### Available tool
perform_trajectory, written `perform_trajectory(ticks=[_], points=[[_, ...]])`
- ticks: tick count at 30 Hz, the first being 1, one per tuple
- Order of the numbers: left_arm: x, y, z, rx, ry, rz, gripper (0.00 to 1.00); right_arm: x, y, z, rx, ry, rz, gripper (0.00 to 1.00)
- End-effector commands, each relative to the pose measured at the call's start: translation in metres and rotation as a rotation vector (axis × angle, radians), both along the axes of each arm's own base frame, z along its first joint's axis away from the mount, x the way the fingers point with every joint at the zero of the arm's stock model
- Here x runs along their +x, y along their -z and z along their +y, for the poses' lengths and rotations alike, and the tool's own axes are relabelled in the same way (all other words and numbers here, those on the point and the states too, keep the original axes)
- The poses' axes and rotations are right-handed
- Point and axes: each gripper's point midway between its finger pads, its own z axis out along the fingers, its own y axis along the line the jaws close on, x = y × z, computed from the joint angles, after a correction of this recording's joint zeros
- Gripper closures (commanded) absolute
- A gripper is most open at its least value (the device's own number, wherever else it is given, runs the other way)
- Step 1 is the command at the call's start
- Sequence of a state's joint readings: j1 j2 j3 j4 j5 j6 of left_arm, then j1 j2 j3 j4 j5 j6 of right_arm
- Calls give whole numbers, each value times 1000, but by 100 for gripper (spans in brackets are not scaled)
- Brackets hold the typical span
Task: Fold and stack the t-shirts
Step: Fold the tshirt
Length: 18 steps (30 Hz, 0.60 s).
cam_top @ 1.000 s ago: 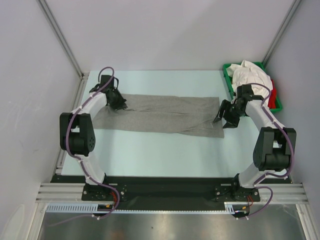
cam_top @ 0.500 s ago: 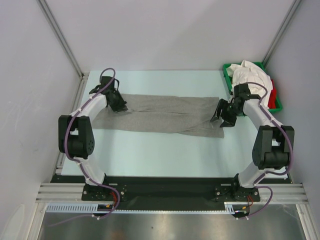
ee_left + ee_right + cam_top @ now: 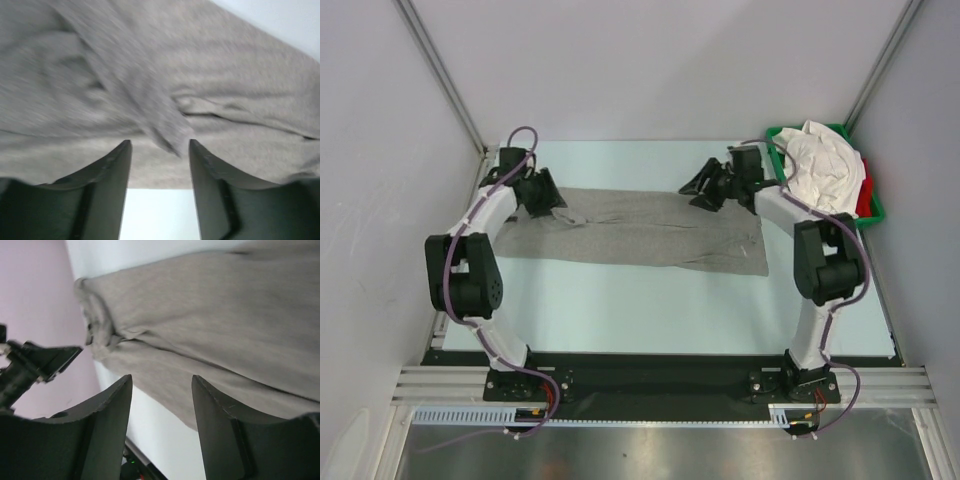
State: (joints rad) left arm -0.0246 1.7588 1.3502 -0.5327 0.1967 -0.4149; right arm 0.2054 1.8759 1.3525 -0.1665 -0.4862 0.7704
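Green tray (image 3: 776,146) holding white shirts (image 3: 825,165), near grey shirt (image 3: 650,228)

Overhead camera looks down; both wrist cameras, seemingly near, share the grey t-shirt (image 3: 640,228).

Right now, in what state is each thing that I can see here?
grey t-shirt: folded into a long strip, lying flat.
left end effector: open, over the shirt's left end.
right end effector: open, above the shirt's far edge.
green tray: holds crumpled shirts.
white t-shirts: unfolded, heaped in the tray.
red t-shirt: crumpled, at the tray's right side.
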Motion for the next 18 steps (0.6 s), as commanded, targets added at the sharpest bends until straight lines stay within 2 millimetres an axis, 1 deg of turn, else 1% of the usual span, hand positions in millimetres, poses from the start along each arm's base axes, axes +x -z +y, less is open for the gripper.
perform_trajectory(ticks=[1,2,3,4,5,6,7,8,9,10,11,12,13,14,15,16,18], points=[[35,-13,39,13,35,-122,48,22,-59,85,211,-64,-152,44],[47,-19,44,17,46,-142,49,29,-51,99,239,-64,-149,44],[52,-7,49,15,49,-115,50,24,-59,125,298,-72,-132,44],[56,-3,60,23,43,-107,50,27,-64,138,336,-72,-151,44],[66,-10,66,28,42,-127,50,31,-50,150,344,-59,-122,43],[69,-1,77,36,25,-108,49,23,-59,176,395,-70,-101,43],[73,0,82,45,24,-111,47,22,-62,189,419,-73,-102,42],[79,-4,87,51,22,-126,45,22,-49,203,422,-56,-76,39],[82,10,94,50,11,-100,45,24,-59,215,447,-54,-84,38],[85,14,96,43,15,-95,45,17,-56,235,477,-39,-42,38],[91,15,98,41,17,-99,45,15,-55,244,490,-34,-29,37],[93,19,98,34,22,-92,45,18,-54,257,506,-33,-26,37],[95,31,96,18,28,-71,45,10,-53,273,520,-35,-1,37],[100,30,93,3,37,-81,45,9,-53,280,525,-37,9,37],[102,30,89,-21,47,-85,46,8,-36,288,513,-32,42,37],[105,36,89,-25,40,-81,45,3,-37,298,520,-26,76,38],[111,39,90,-28,34,-87,45,1,-27,304,519,-13,101,38]])
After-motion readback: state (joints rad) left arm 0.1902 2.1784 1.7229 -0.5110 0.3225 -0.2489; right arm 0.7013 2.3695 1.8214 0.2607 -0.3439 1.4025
